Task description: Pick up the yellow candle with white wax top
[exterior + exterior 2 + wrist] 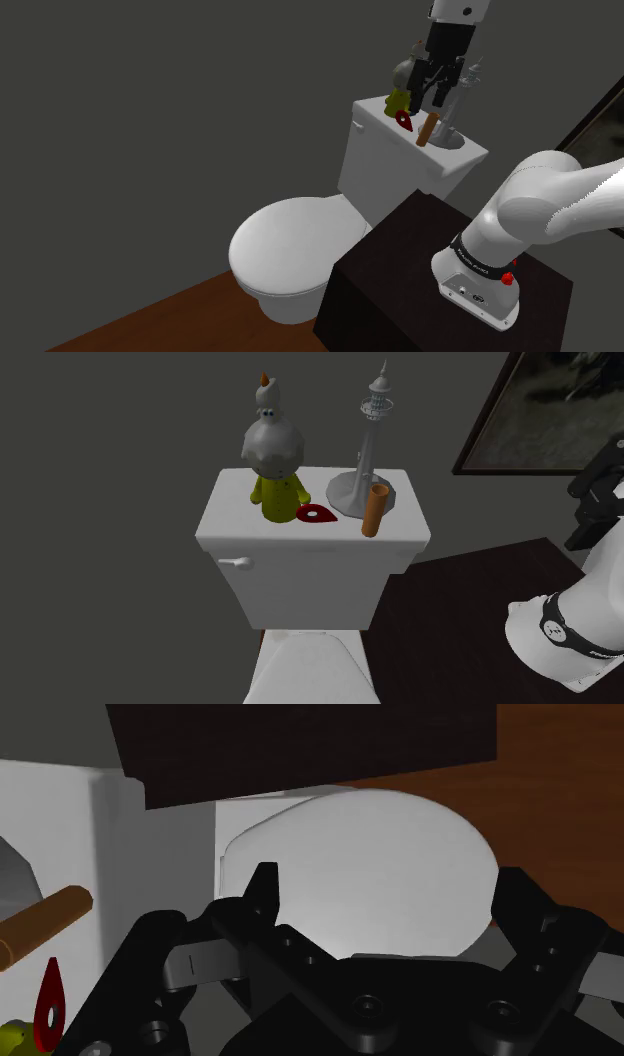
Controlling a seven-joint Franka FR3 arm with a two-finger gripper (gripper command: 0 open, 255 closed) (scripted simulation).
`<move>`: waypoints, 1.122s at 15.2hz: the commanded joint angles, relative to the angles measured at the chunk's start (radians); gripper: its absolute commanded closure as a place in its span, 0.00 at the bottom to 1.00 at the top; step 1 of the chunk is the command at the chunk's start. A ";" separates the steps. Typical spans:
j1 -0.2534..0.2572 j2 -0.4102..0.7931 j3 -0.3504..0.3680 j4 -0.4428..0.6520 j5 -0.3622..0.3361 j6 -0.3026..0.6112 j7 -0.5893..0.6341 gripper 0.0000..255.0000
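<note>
The candle is a yellow-bodied figure with a grey round head and a small white top with an orange tip. It stands upright on the white toilet tank lid, at the second exterior view's left. In the shoulder view the candle sits just left of my gripper, which hangs out in front of the tank. In the wrist view my gripper is open, its fingers standing wide apart with nothing between them. A sliver of the yellow candle shows beside the hand.
A red teardrop piece, the brown cylinder and a tall grey tower figurine share the tank lid. Below is the white toilet seat lid. The dark stand sits beside the toilet on a wood floor. A framed picture hangs on the wall.
</note>
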State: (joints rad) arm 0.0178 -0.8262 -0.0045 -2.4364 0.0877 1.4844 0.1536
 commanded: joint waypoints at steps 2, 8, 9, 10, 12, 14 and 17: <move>-0.007 0.014 -0.017 0.007 -0.023 0.009 -0.025 0.00; -0.042 0.118 -0.113 0.069 -0.150 0.072 -0.169 0.00; -0.047 0.138 -0.129 0.083 -0.168 0.083 -0.192 0.00; -0.051 0.158 -0.144 0.098 -0.185 0.095 -0.215 0.00; -0.059 0.202 -0.173 0.131 -0.217 0.118 -0.260 0.00; -0.066 0.247 -0.202 0.168 -0.245 0.140 -0.304 0.00; -0.075 0.320 -0.244 0.232 -0.278 0.174 -0.370 0.00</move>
State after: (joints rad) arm -0.0536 -0.5321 -0.2331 -2.2275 -0.1777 1.6457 -0.1914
